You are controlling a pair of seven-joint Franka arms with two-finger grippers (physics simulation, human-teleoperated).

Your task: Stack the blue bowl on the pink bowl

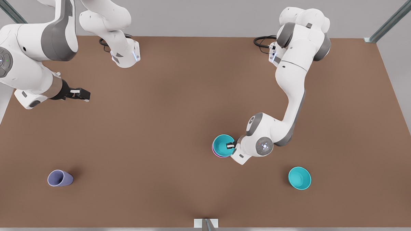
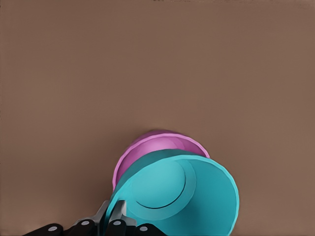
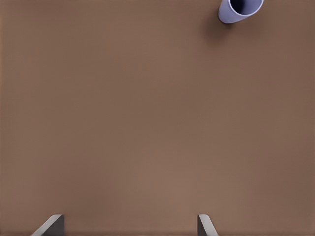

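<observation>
The blue bowl [image 1: 222, 144] is held off-centre above the pink bowl [image 1: 215, 153], mouth up, and in the front view just a thin pink crescent peeks out along its lower edge, but I judge it is not nested yet. My left wrist view bears this out: the blue bowl [image 2: 184, 194] is tipped toward the camera with the pink bowl [image 2: 147, 147] showing behind and under it, and it has not yet seated. It is held this way because my left claw [image 1: 230, 145] has it by the rim, one finger inside the wall and one outside, pinched tight on that thin edge; the fingers [image 2: 117, 216] show at the near lip of the bowl. So the bowl is at my fingertips, on the side toward the front view's left, with my wrist just beside it. My reading is that the placing is not yet done and what remains is centring the blue bowl, lowering it into the pink one, letting go and lifting clear without dragging the rim. Out from there, a second teal bowl [image 1: 299, 178] rests alone on the brown surface [image 1: 178, 104], well apart. My right claw [image 1: 85, 95] waits far off with its fingers [image 3: 51, 225] spread and empty, a lavender cup [image 1: 60, 178] beyond it.
</observation>
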